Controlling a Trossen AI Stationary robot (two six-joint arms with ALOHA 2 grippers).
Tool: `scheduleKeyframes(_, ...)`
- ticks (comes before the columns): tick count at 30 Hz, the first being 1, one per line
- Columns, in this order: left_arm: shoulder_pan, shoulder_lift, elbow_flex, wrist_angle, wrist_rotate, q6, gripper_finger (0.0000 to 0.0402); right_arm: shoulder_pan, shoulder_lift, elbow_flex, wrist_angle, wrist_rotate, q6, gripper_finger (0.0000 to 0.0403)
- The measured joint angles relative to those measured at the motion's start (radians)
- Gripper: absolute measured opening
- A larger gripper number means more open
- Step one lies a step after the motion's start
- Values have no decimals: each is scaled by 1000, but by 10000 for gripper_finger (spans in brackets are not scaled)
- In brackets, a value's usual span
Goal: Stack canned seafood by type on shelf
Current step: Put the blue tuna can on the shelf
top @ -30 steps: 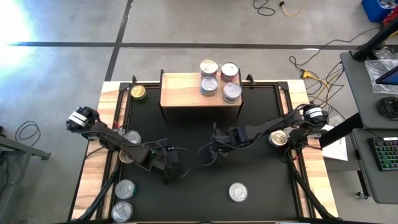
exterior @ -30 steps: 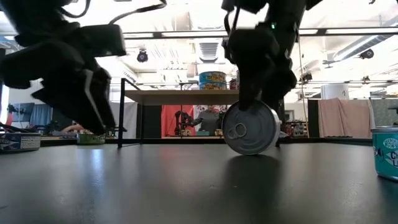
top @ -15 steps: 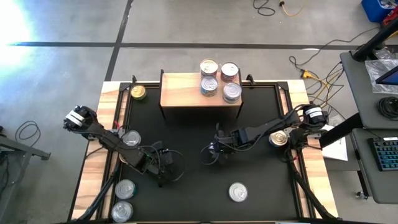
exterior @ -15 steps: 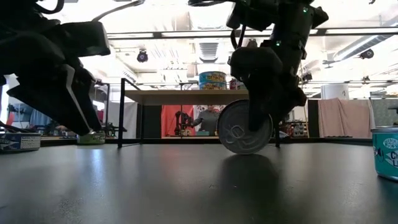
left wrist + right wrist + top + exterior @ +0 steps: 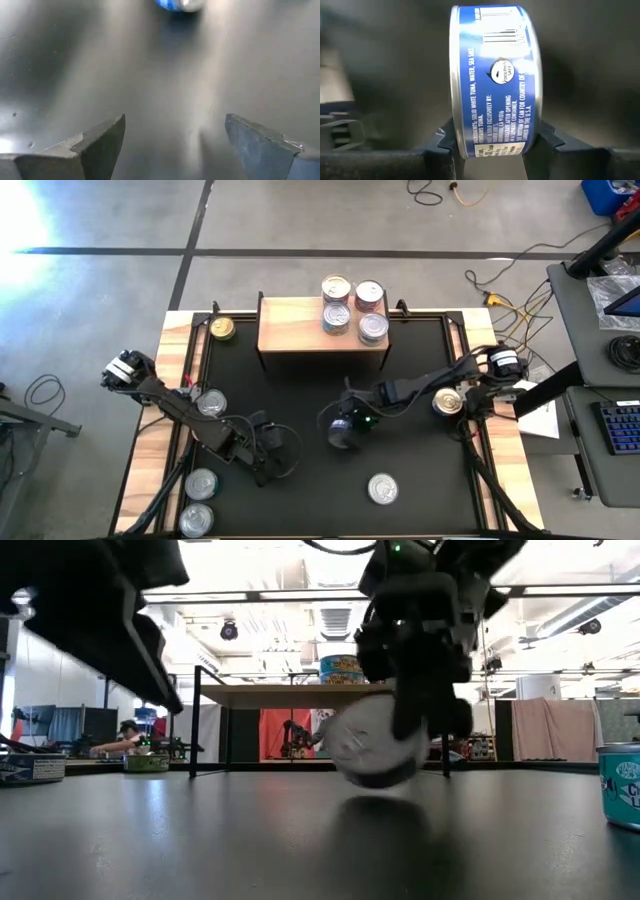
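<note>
— What is your right gripper (image 5: 492, 145) doing now?

— It pinches a blue-labelled tuna tin (image 5: 492, 75) across its two flat faces, so the tin stands on edge between my fingers (image 5: 440, 145). A second ago those fingers were already around it; they have since lifted it just clear of the mat.

— Where is that in the overhead picture?

— Just right of the centre of the black mat (image 5: 420, 490), below the wooden shelf (image 5: 290, 330). My gripper (image 5: 343, 430) sits slightly lower and further left than before, and in the low view the tin (image 5: 375, 745) appears blurred and just clear of the mat, where earlier it rested on its rim.

— And your left gripper (image 5: 172, 142)?

— Spread wide and holding nothing, above bare mat at lower left of the overhead frame (image 5: 268, 465). It has drifted down the picture since the earlier frame.

— The other tins?

— Unmoved. Four sit on the shelf's right end (image 5: 352, 307), a gold-lidded one (image 5: 222, 328) at upper left, and one (image 5: 382, 489) alone at lower centre.
</note>
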Motion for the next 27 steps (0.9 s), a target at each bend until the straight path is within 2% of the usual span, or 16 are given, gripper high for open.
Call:
scheduleKeyframes(3, -7, 0, 16, 16, -6, -33, 327, -14, 5, -65, 218, -104, 58, 133)
scheduleKeyframes(6, -18, 8, 26, 15, -5, -59, 327, -14, 7, -105, 303, -90, 109, 141)
scheduleKeyframes(8, -25, 18, 27, 10, 0, -83, 327, -15, 17, -108, 309, -46, 130, 177)
scheduleKeyframes(14, -32, 26, 27, -26, 6, -171, 327, -14, 18, -101, 200, 2, 132, 317)
scheduleKeyframes(17, -32, 26, 27, -43, 1, -172, 327, -14, 18, -71, 140, 31, 108, 373)
scheduleKeyframes(20, -29, 24, 27, -57, -15, -150, 327, -6, 18, -27, 50, 99, 67, 394)
scheduleKeyframes(27, 20, 4, 24, -60, -12, -21, 327, 54, 17, 53, -114, 283, -41, 393)
